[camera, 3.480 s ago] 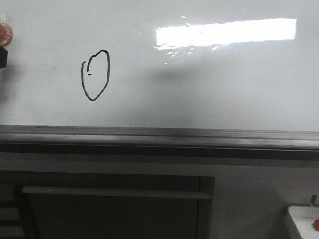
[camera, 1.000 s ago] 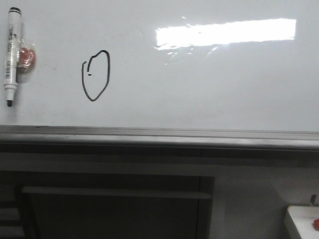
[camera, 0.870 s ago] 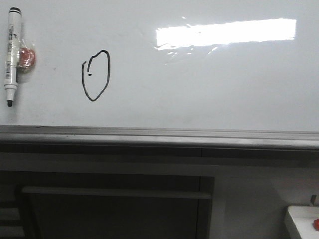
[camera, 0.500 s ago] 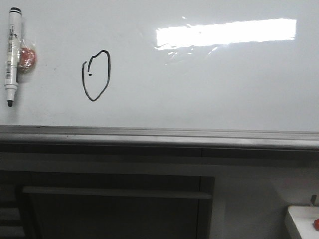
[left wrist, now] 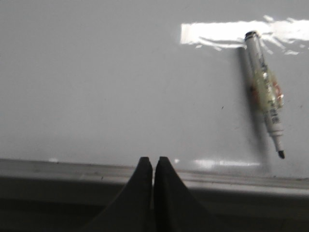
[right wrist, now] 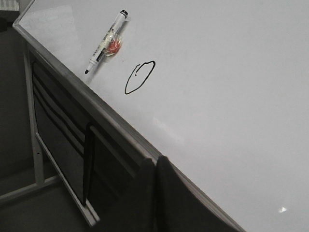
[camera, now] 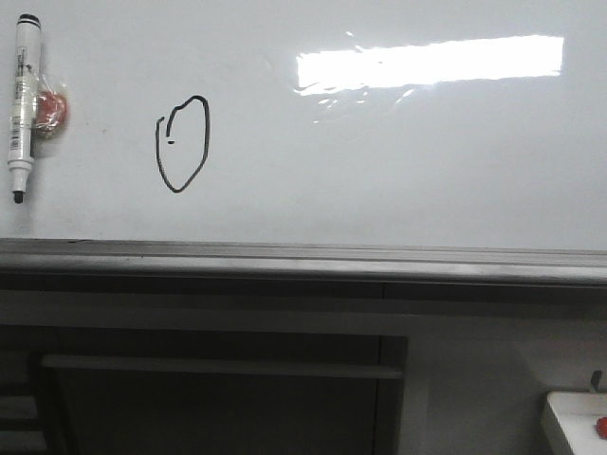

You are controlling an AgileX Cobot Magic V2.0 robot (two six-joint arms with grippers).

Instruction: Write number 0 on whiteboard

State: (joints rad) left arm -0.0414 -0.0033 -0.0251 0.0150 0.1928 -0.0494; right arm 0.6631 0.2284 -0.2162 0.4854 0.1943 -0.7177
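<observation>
The number 0 (camera: 181, 143) is a thin black oval loop with a tiny dash inside, drawn on the left part of the whiteboard (camera: 398, 161); it also shows in the right wrist view (right wrist: 139, 77). A white marker with a black cap (camera: 22, 106) hangs upright on the board to the left of the 0, a red blob at its side; it shows in the left wrist view (left wrist: 264, 94) and the right wrist view (right wrist: 105, 42). My left gripper (left wrist: 153, 160) is shut and empty, below the board's lower rail. My right gripper (right wrist: 155, 160) is shut and empty, near the rail. Neither gripper shows in the front view.
A grey metal rail (camera: 303, 258) runs along the board's lower edge. Below it is a dark frame with a pale crossbar (camera: 223, 367). A white tray corner with a small red thing (camera: 577, 422) is at the lower right.
The marker, absent from the board's left side 3.5 s ago, now hangs there. A dark shape at the left edge has gone. Over the last second nothing has moved.
</observation>
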